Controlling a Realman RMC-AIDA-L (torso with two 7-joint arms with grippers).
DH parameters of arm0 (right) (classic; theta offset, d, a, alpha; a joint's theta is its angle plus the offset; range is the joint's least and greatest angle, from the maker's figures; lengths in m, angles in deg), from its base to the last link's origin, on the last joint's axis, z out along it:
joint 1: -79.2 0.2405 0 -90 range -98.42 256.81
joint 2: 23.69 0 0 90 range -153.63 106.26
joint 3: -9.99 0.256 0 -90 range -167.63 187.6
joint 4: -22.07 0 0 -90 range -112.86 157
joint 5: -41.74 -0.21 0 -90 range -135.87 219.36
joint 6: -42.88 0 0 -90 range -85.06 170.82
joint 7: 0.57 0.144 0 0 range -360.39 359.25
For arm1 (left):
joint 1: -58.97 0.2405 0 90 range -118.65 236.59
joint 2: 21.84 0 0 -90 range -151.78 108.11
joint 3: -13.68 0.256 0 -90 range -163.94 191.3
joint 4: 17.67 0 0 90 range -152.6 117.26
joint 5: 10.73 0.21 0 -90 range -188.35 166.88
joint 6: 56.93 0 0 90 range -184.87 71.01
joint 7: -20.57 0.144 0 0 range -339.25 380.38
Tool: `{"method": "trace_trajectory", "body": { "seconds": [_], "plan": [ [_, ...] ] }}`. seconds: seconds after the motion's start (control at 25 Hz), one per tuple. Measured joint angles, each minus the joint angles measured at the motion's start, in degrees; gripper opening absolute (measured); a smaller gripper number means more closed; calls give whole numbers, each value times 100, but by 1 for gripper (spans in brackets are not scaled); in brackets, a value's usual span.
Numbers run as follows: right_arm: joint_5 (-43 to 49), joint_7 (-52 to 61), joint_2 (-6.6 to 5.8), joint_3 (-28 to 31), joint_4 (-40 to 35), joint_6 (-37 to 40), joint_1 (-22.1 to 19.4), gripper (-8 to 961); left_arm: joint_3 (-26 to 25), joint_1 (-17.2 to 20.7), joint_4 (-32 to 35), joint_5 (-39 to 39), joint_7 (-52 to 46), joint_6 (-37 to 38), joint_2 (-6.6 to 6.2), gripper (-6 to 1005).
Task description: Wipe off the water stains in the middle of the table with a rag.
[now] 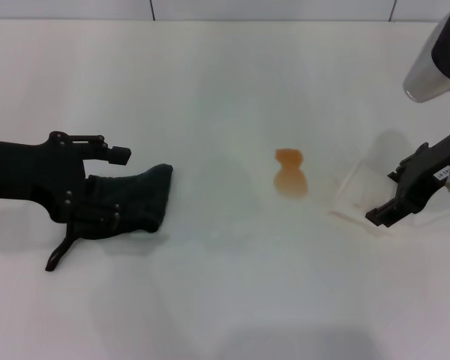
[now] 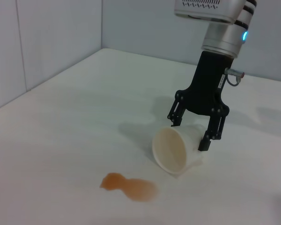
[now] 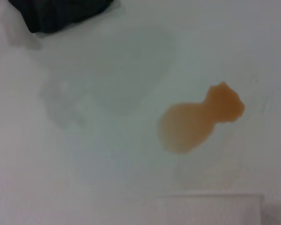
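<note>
Rag (image 1: 131, 201) is seen by the open left gripper (image 1: 105, 191), on the table (image 1: 210, 90). From that claw outward, the water stains (image 1: 290, 174) lie well apart toward the robot's right, with bare surface between; their hourglass outline runs roughly away from the robot, across the likely wiping path. Beyond the stains, a tipped white paper cup (image 2: 171, 150) is straddled by the right gripper (image 2: 193, 133), its jaws spread apart. The left arm is judged the one to sweep rightward to the stains.
</note>
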Motion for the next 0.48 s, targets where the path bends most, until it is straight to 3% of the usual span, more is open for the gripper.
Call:
{"method": "trace_trajectory", "body": {
  "seconds": [0.12, 0.48],
  "plan": [
    [3, 10, 0, -3, -41, 19, 0, 748, 0, 0, -5, 0, -1, 0, 2, 879],
    [8, 36, 0, -57, -69, 33, -4, 741, 0, 0, -9, 0, 0, 0, 9, 879]
  ]
}}
